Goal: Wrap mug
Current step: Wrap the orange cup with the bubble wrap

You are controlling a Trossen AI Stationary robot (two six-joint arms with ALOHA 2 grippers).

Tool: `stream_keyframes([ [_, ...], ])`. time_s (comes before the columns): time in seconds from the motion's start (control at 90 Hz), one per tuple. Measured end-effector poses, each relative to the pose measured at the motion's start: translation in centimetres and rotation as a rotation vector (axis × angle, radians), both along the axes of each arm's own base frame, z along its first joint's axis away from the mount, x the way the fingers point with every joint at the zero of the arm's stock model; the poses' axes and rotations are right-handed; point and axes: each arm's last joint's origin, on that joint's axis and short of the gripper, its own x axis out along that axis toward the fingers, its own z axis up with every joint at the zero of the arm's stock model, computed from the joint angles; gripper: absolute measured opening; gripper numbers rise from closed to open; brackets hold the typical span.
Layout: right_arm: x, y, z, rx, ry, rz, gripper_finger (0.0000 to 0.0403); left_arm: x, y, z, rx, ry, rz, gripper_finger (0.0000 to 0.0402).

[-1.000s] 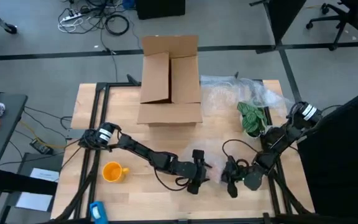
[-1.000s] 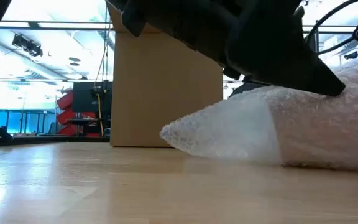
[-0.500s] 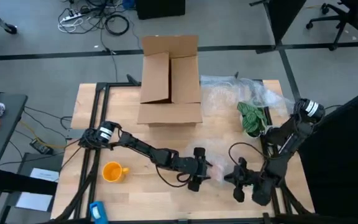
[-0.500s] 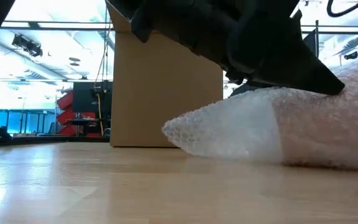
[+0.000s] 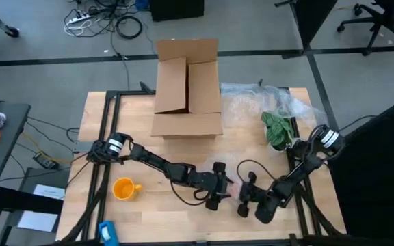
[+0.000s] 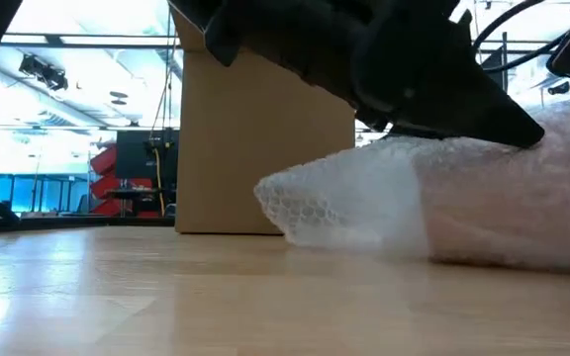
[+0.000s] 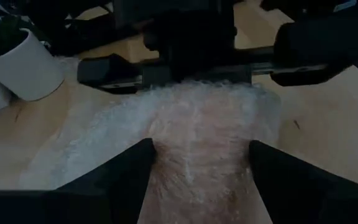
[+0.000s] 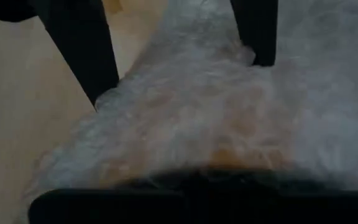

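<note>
Table: light wooden table (image 5: 252, 147) on a dark frame, seen from above.
Mug: small glossy yellow-orange mug with one loop handle (image 5: 124, 188), standing bare on the table near its left front corner, well apart from both grippers and from the wrap (nothing covers it).
Left arm: dark, reaching from the table's left side toward the front centre.
Left gripper: (image 5: 219, 193) low at the front centre, over the left end of the wrap; in its own wrist view the two dark fingers (image 7: 120, 168) press on the sheet, one at each side, so the jaws hold the wrap.
Bubble wrap: crumpled clear bubble-wrap sheet (image 7: 197, 137) lying on the table between the two grippers; the low view shows it as a rounded bundle tapering to a point toward the box.
Cardboard box: tall brown cardboard box with open flaps (image 5: 187, 89) at the table's far edge, centre.
Right gripper: (image 5: 246, 198) just beside the left gripper, at the right end of the wrap; its wrist view shows two dark fingers standing apart with the sheet between them.
Right arm: dark, coming in from the table's right edge.
Plastic sheet: crinkly clear plastic (image 5: 252, 102) spread right of the box.
Plant: green leafy plant in a small white pot (image 5: 277, 131), on the right side of the table near the plastic.
</note>
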Motion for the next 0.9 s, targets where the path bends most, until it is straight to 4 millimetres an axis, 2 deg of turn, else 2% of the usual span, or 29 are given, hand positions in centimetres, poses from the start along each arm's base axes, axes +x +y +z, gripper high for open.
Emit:
stream_keyframes([
  [0.522,-6.2,0.9,4.4,0.192,0.097,0.091,0.0000,0.2,0.4,0.1,-0.021,-0.013,0.019,0.0248],
  [0.622,-7.0,0.6,5.2,0.177,0.041,0.063,0.0000,0.2,0.4,0.1,-0.021,-0.015,0.021,0.0248],
  [0.744,-6.7,0.2,5.3,0.089,-0.051,0.013,0.0000,0.2,0.4,0.1,-0.021,-0.016,0.020,0.0248],
  [0.9,-3.9,-0.5,2.6,0.057,0.029,-0.065,0.0000,0.3,0.4,0.1,-0.021,-0.017,0.021,0.0248],
])
